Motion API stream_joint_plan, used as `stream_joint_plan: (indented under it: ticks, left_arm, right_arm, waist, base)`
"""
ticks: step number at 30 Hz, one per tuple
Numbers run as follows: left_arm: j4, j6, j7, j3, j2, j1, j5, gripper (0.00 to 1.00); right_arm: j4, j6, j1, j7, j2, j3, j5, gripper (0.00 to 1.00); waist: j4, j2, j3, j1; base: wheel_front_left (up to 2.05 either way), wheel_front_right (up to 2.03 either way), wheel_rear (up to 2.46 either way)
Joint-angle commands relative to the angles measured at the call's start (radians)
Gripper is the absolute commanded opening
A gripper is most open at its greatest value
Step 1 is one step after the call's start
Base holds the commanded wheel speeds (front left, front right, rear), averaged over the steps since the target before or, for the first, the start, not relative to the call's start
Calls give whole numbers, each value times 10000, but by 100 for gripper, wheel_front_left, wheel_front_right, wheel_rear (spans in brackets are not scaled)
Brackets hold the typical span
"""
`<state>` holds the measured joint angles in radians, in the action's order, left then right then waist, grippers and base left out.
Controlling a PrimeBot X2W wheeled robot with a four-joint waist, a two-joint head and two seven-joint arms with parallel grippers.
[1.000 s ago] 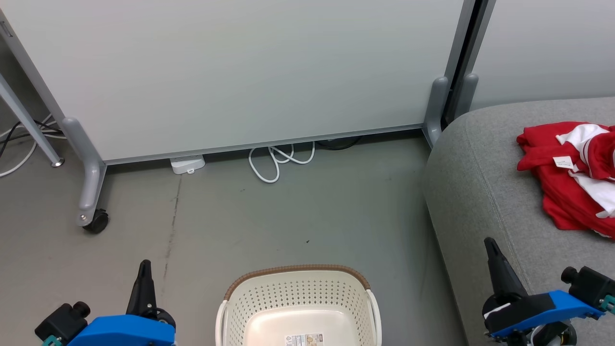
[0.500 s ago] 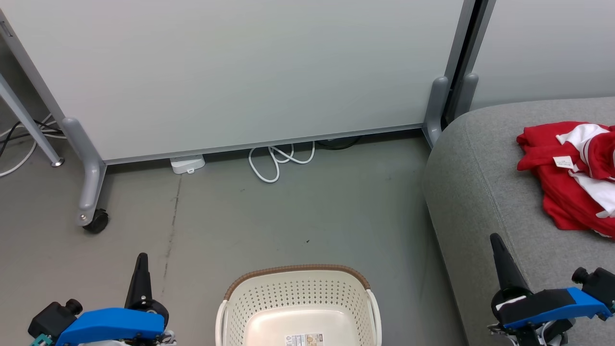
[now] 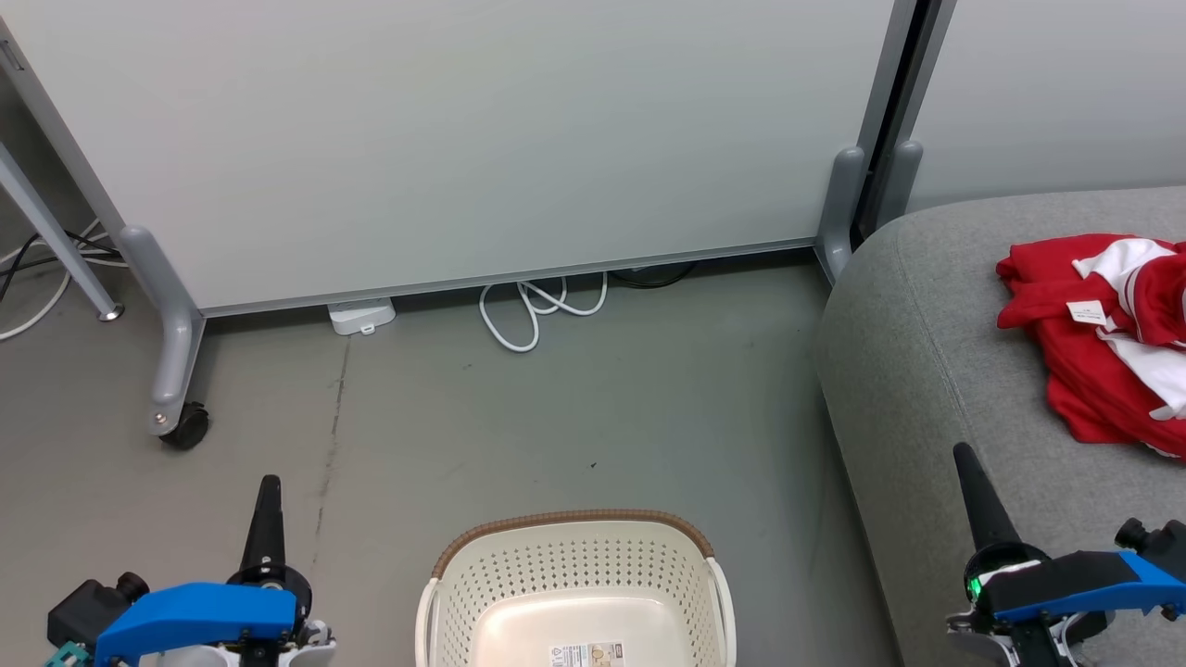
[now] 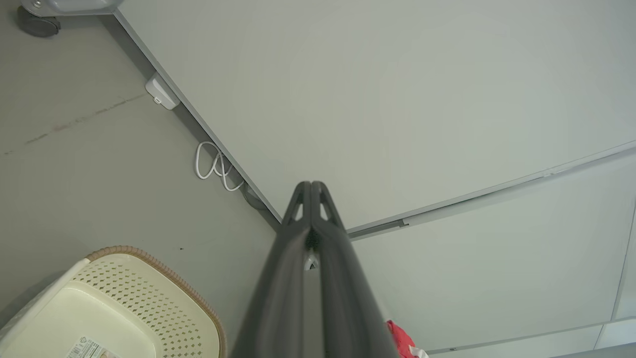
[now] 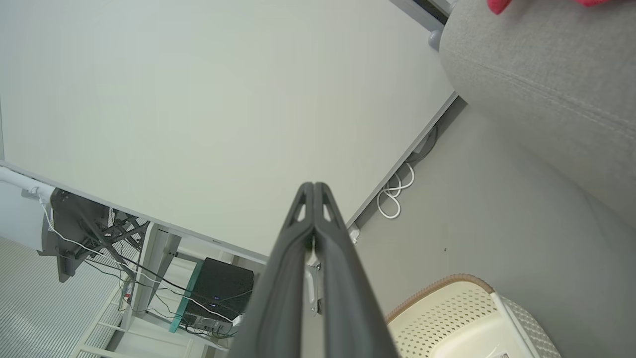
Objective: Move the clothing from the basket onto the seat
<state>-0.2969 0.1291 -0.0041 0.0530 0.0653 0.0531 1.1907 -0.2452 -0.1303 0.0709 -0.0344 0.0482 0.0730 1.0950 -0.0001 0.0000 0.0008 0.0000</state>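
The red and white clothing (image 3: 1103,343) lies crumpled on the grey seat (image 3: 927,352) at the right; a red scrap of the clothing (image 4: 401,340) shows in the left wrist view. The cream basket (image 3: 574,556) with a brown rim stands on the floor at bottom centre, and only a label lies on its floor. The basket (image 4: 149,298) and basket (image 5: 462,308) also show in both wrist views. My left gripper (image 3: 269,491) is shut and holds nothing, left of the basket. My right gripper (image 3: 965,459) is shut and holds nothing, over the seat's front edge.
A pale partition panel (image 3: 463,139) on grey castor feet (image 3: 176,408) stands behind the basket. A white cable (image 3: 537,310) and a white adapter (image 3: 361,317) lie at its base. More cables (image 3: 37,269) trail at the far left.
Both arms have moved slightly outward in the head view. Both grippers stay shut. Clothing and basket have not moved.
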Motion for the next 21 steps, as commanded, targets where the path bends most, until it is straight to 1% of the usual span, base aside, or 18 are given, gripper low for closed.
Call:
stream_joint_plan:
  ticks: [1,21]
  left_arm:
    - [138,15,63,83,17,271,227,0]
    - [309,20,545,310,-48,419,1886,0]
  right_arm:
    - [90,-6,250,-59,27,48,289,0]
    - [59,-6,334,-375,29,205,2333,0]
  waist:
    - [0,0,1,0]
    - [0,0,8,0]
  base:
    - [0,0,0]
    - [0,0,0]
